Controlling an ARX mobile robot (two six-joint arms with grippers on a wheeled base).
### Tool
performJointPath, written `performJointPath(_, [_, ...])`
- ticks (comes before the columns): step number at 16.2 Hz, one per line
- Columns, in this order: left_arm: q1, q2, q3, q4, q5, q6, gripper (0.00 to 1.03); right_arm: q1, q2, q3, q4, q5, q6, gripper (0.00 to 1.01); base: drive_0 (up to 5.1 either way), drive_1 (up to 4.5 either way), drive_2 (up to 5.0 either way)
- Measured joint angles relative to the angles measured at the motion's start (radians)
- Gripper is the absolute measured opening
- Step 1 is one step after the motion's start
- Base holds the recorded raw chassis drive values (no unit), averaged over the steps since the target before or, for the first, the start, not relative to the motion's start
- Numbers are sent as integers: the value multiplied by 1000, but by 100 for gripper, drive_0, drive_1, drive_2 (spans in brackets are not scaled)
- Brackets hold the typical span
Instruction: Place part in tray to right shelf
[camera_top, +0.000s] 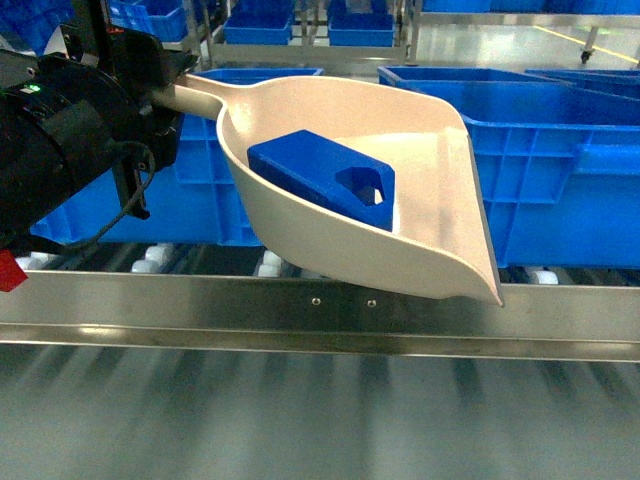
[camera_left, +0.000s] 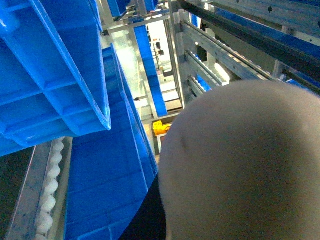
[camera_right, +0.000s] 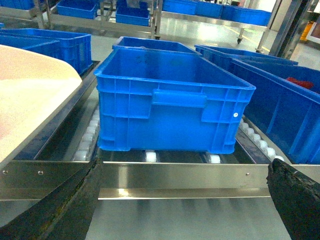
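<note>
The beige tray (camera_top: 440, 200) hangs tilted above the right shelf's shiny front rail (camera_top: 320, 315), its front lip pointing down to the right. The blue part (camera_top: 320, 180) lies inside the tray, handle hole facing right. My left gripper (camera_top: 160, 95) is at the upper left, shut on the tray's long handle; its jaws are hidden. In the left wrist view the tray's underside (camera_left: 240, 165) fills the lower right. My right gripper (camera_right: 184, 170) is open and holds nothing, its dark fingers (camera_right: 75, 205) spread before the rail (camera_right: 180, 175). The tray's edge (camera_right: 30, 95) shows on its left.
Large blue crates (camera_top: 560, 170) stand on the shelf's white rollers (camera_top: 150, 262) behind the tray, another (camera_top: 200, 190) under its handle. One crate (camera_right: 170, 100) sits straight ahead of the right gripper, with more crates on either side (camera_right: 280, 100). Further racks with blue crates stand behind.
</note>
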Motion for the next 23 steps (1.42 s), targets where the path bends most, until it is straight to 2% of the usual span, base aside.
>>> performJointPath(23, [0, 0, 0, 0, 0, 0, 13, 0, 0, 0, 0, 0, 0, 98, 0, 0, 0])
